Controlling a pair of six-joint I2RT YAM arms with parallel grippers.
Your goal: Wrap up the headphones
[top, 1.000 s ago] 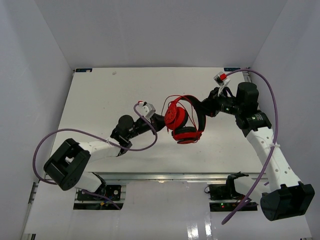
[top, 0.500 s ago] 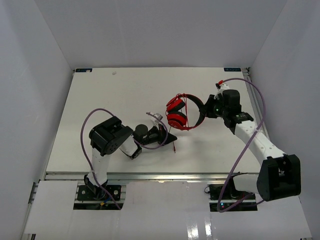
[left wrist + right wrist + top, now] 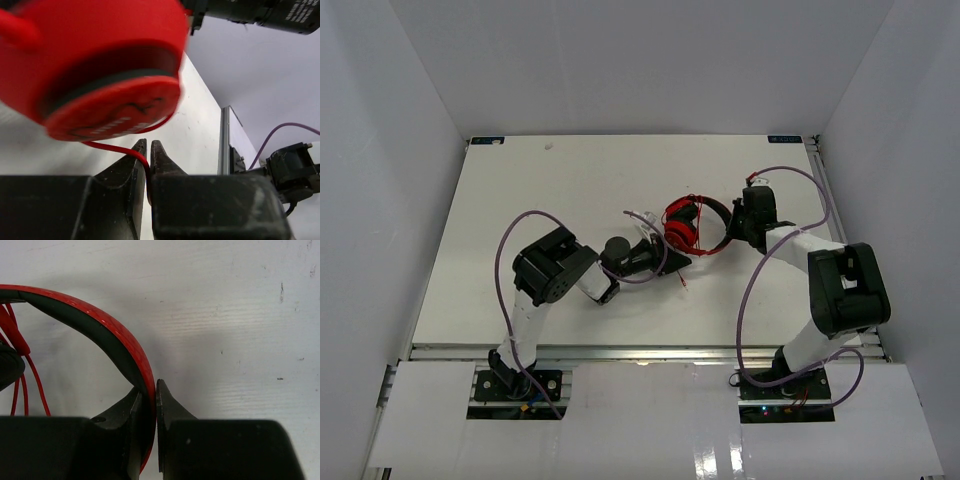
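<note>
The red headphones [image 3: 695, 225] sit mid-table, right of centre. In the left wrist view one red ear cup [image 3: 100, 70] fills the upper left, close above my fingers. My left gripper [image 3: 147, 146] is shut on the thin red cable [image 3: 107, 147], which runs from under the cup into the jaws; from above this gripper [image 3: 678, 262] lies just below-left of the headphones. My right gripper [image 3: 148, 386] is shut on the patterned red headband [image 3: 107, 325]; from above it [image 3: 732, 228] is at the band's right side. Loops of red cable [image 3: 22, 375] hang at the left.
Purple robot cables [image 3: 520, 240] arc over both arms. The white table [image 3: 540, 190] has a metal rail along its near edge [image 3: 640, 350] and white walls on three sides. The right arm [image 3: 840, 290] folds back over the table's right part.
Both arms swung: the left gripper moved right to beside the headphones, the right arm folded in. The headphones shifted slightly right and down.
</note>
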